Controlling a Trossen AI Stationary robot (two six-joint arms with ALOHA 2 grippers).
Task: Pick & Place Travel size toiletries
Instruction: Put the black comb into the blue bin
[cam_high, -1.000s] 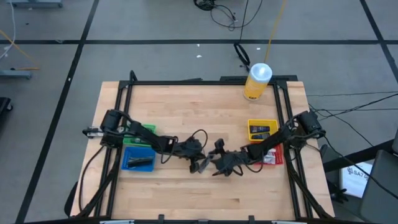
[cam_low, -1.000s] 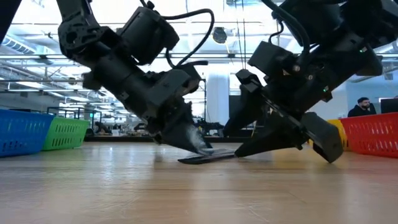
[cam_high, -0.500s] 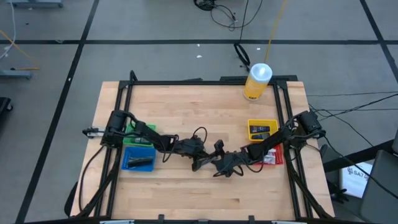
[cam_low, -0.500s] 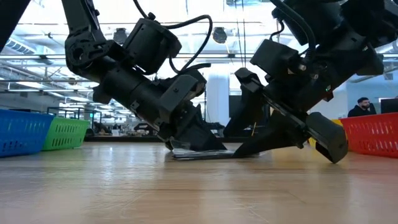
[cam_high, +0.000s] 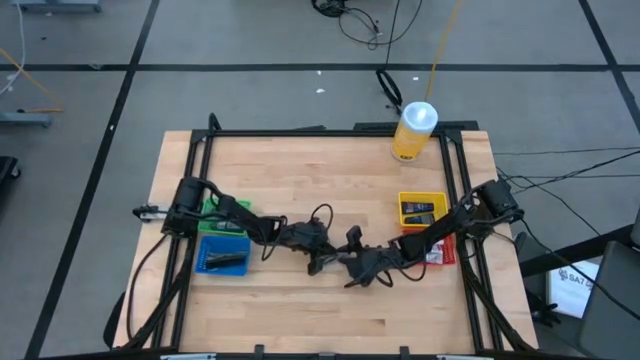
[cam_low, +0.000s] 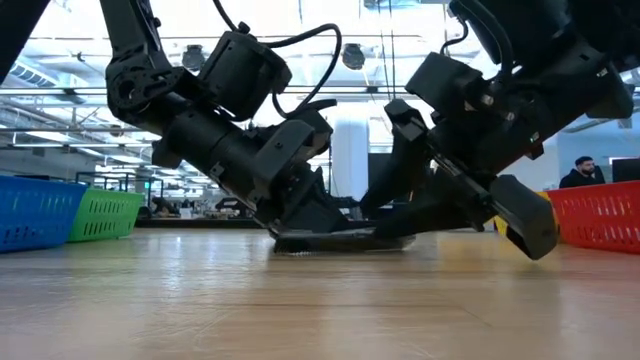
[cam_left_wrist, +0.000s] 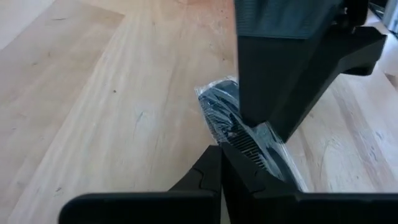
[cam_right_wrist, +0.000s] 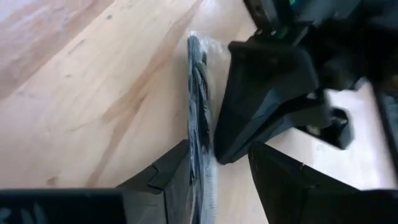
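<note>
Right end effector narrowed on packet | left end effector clamped | mid-table

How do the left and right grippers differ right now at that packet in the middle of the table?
The left gripper is shut, its fingers pressed together with the tip at the wrapped dark comb packet; the right gripper has a gap between its fingers, with the packet's edge in that gap. In the high view the left gripper comes in from the left, the right gripper from the right. Both sit low over the table, meeting at the same packet.
</note>
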